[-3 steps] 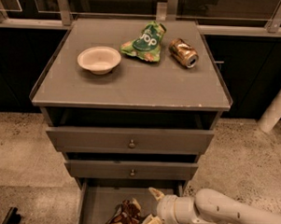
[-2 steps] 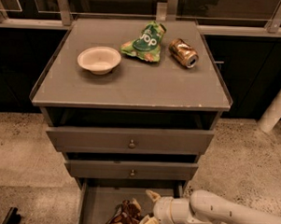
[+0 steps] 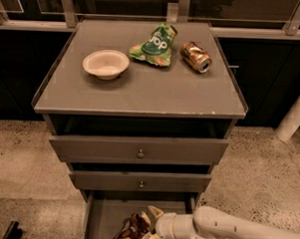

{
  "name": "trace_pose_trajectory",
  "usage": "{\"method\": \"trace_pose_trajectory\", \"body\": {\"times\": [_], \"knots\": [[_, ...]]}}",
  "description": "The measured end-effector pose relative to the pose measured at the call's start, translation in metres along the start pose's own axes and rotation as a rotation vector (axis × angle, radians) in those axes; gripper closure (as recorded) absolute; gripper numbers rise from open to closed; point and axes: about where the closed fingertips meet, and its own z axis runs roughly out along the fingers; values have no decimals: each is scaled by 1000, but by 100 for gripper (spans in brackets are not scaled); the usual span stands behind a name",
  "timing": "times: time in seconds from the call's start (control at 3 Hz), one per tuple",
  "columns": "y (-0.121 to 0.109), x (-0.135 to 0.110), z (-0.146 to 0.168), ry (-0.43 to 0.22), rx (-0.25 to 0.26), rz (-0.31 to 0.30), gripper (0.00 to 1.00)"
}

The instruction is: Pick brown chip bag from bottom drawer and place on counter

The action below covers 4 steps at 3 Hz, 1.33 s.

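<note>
**Q:** Where is the brown chip bag point(image 3: 133, 229)?

**Me:** Low in the bottom drawer point(image 3: 101, 219), which is pulled out, with the bag near its middle. My gripper point(image 3: 153, 226) is down in the drawer, just right of the bag and against it. One fingertip shows above the bag, another below; I read them as spread around its right end, not yet pressed together.

**Q:** Handling notes?

**Me:** My judgement: light, crinkled foil, soft and slippery, contents brittle. I would pinch a folded edge or the end seam, gently, since a grip on the puffed middle may slide off or crush the chips. The counter point(image 3: 141, 93) has bare room in front of the bowl point(image 3: 106, 64), green bag point(image 3: 154, 44) and can point(image 3: 196, 56).
</note>
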Motion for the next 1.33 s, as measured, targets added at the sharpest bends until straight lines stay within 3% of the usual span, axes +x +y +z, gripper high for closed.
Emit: {"method": "trace_pose_trajectory", "body": {"times": [0.67,1.33], "knots": [[11,20,54,24,-35,21,0],[2,65,77,111,6,93,0]]}}
